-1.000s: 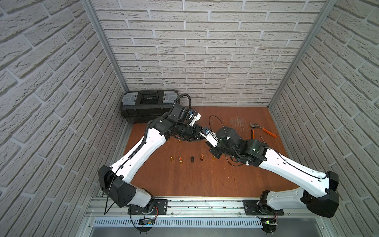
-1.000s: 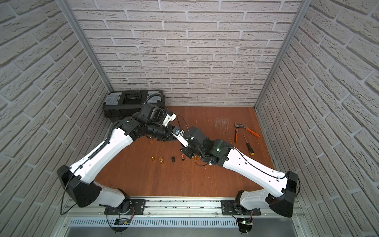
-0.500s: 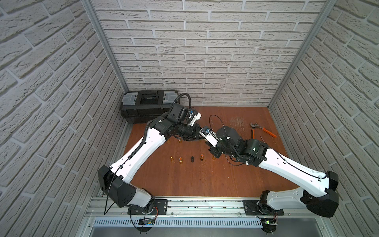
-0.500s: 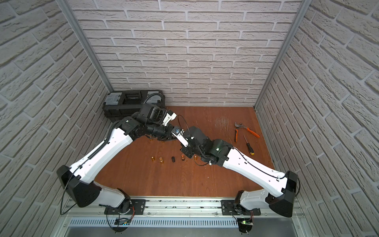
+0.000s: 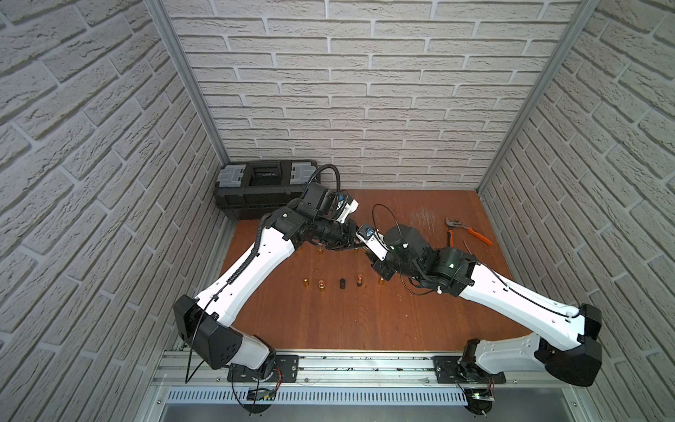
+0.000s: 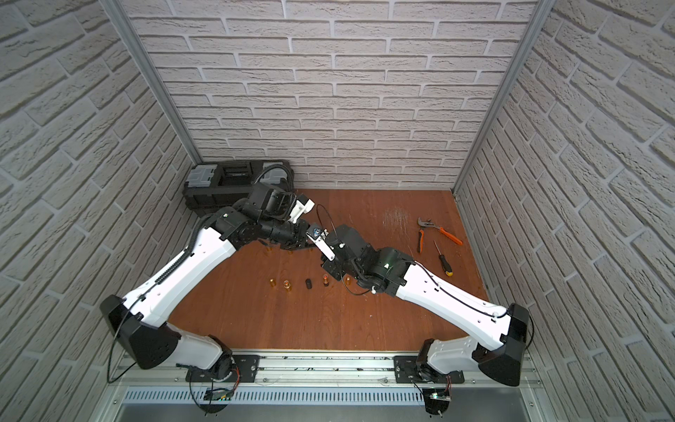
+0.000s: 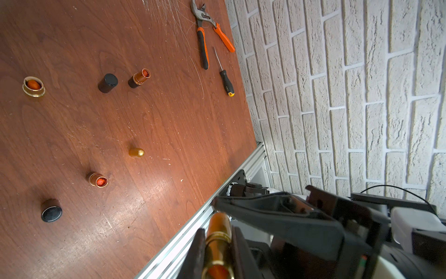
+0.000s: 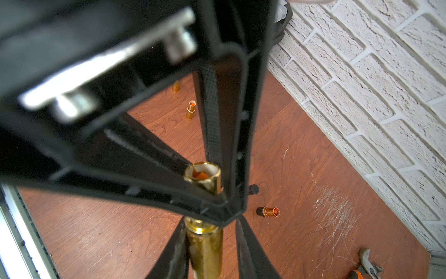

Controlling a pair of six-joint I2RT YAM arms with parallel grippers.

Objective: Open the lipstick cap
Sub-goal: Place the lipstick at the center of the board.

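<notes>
In both top views, mid-frame, the white left arm (image 5: 255, 270) and right arm (image 5: 511, 296) are meeting, hiding the grip. Left wrist view: the glittery gold lipstick tube (image 7: 217, 244), cropped by the frame edge, is sitting clamped in the left gripper (image 7: 217, 232). Right wrist view: the right gripper (image 8: 210, 232) is flanking its barrel, jaws slightly apart.

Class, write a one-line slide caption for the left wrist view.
Left fingers clamp a gold lipstick above a table strewn with uncapped lipsticks, black caps, pliers and a screwdriver.

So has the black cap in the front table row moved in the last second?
No. In a top view the black cap stands where it was, same offset from the toolbox.
</notes>
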